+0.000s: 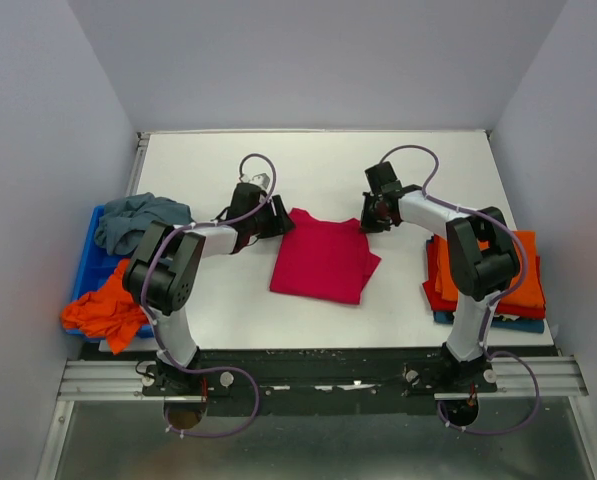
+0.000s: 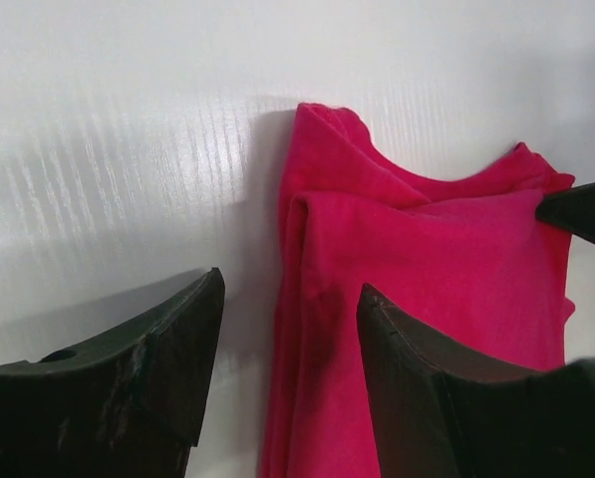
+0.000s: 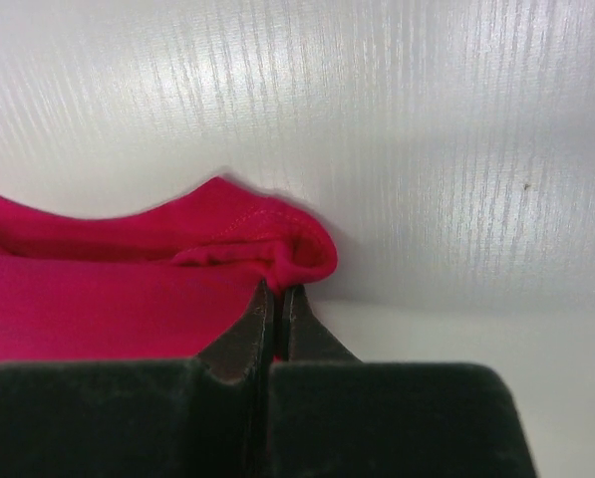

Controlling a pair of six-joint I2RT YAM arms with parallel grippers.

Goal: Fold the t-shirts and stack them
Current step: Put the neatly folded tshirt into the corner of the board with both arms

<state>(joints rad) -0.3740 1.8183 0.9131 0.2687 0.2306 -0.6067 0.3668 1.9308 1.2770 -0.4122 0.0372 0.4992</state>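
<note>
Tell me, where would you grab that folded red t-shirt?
Pinch the red t-shirt at its far corners, coming in from either side, low along the table: it lies flat, and only the folded edges there bunch up enough.

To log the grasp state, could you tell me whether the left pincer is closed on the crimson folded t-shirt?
No, the left pincer is open, its fingers spread astride the edge of the crimson folded t-shirt.
</note>
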